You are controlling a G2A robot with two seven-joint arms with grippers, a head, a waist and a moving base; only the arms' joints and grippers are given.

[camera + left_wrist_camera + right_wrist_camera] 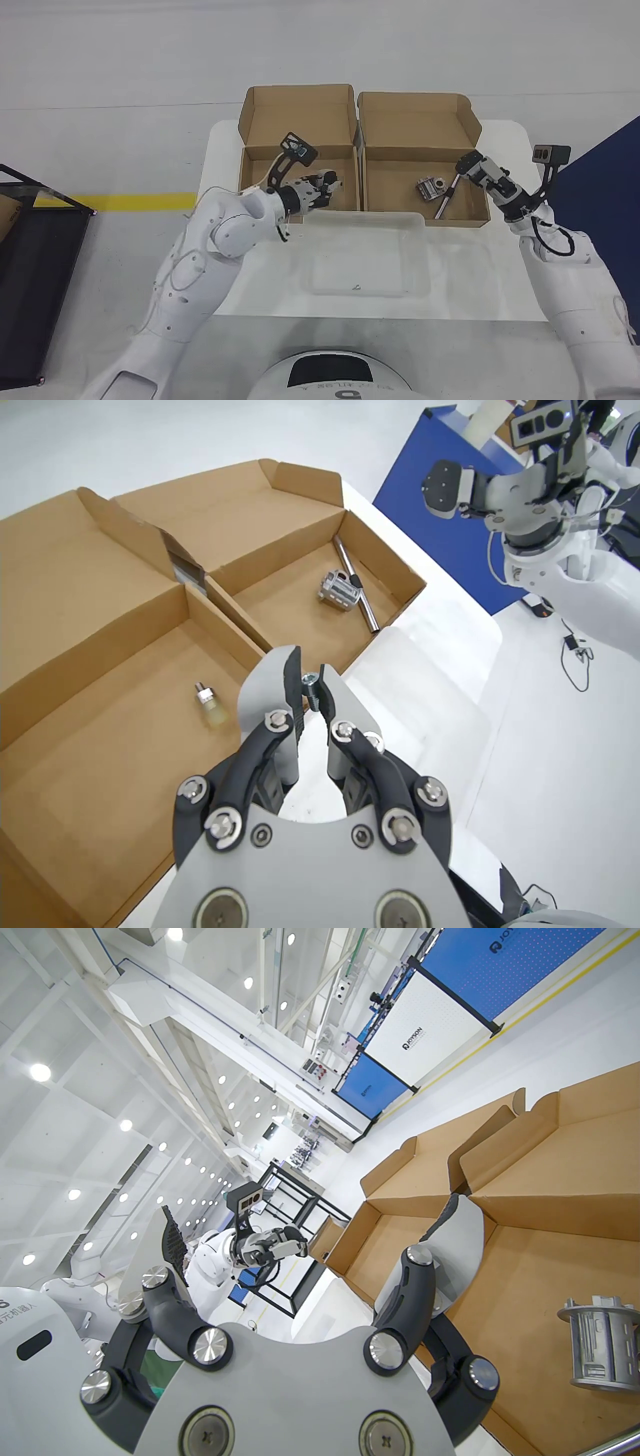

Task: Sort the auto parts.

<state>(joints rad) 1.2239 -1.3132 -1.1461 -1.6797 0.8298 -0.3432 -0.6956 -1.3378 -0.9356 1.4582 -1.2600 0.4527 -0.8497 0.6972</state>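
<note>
Auto parts lie in two open cardboard boxes at the far side of the white tabletop [460, 290], and one more is in the left arm's grip. The left box [300, 115] and the right box [415, 120] stand side by side, walls touching, with their lids folded back away from the robot. A clear plastic tray [365, 260] sits on the tabletop just in front of them, nearer the robot.

The right end effector [468, 165] hangs above the right side of the right box; in its own wrist view [315, 1228] the fingers are spread wide with nothing between them. The left end effector [325, 183] is over the near right corner of the left box, close to the wall the boxes share.

A ribbed grey metal housing [432, 187] rests on the floor of the right box, also seen in the left wrist view [340, 589] and the right wrist view [600, 1348]. A slim metal tube [347, 562] lies touching it, between the housing and the box's right wall. A small fitting [210, 705] with a metal tip and a pale body lies alone on the floor of the left box. The smallest piece, a short bolt [310, 680], is pinched upright, head up, between the tips of the left end effector [309, 695], held above the box.
</note>
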